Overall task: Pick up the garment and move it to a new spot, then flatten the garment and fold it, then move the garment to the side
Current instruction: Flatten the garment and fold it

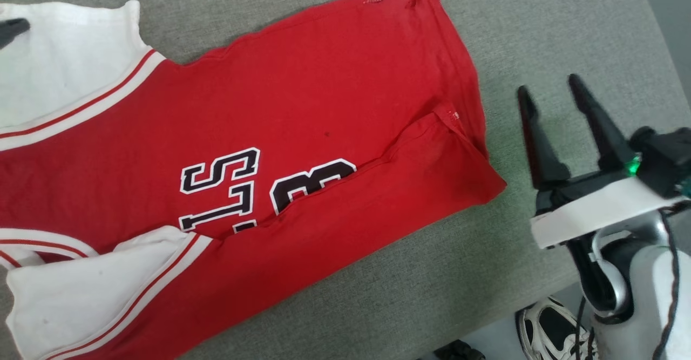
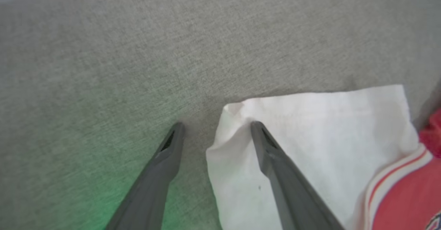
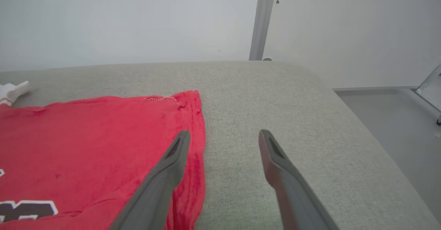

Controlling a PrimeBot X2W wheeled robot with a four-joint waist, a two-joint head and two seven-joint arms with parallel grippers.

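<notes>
The garment (image 1: 324, 133) lies spread on the grey fabric-covered bench (image 1: 540, 20), front side up. Its hem end is toward the bench's right edge and its white sleeves are away from that edge. The side of the garment nearest the bench's front edge is folded over onto the front along a long crease, covering part of the black-and-white lettering (image 1: 227, 187). The folded flap ends in a corner near the hem. The far sleeve (image 1: 59, 63) lies flat; the near sleeve (image 1: 92, 284) is rumpled against the fold.

The right gripper (image 1: 549, 87) is over bare bench just beside the hem, clear of the cloth, with its fingers (image 1: 540, 144) spread apart and nothing between them. In the right wrist view the same gripper (image 3: 224, 133) shows one finger across the hem edge of the garment (image 3: 103, 143) and the other over bare fabric.

The left gripper (image 2: 217, 125) has its fingers apart at the outer corner of the far sleeve (image 2: 327, 137). One fingertip (image 2: 256, 128) is at the sleeve's rumpled edge; contact cannot be confirmed. The other is over bare bench. The cloth is not clamped. A dark tip (image 1: 12, 28) at the head view's upper left is probably this gripper.

A white and black shoe (image 1: 550, 325) is visible below the bench's front edge.
</notes>
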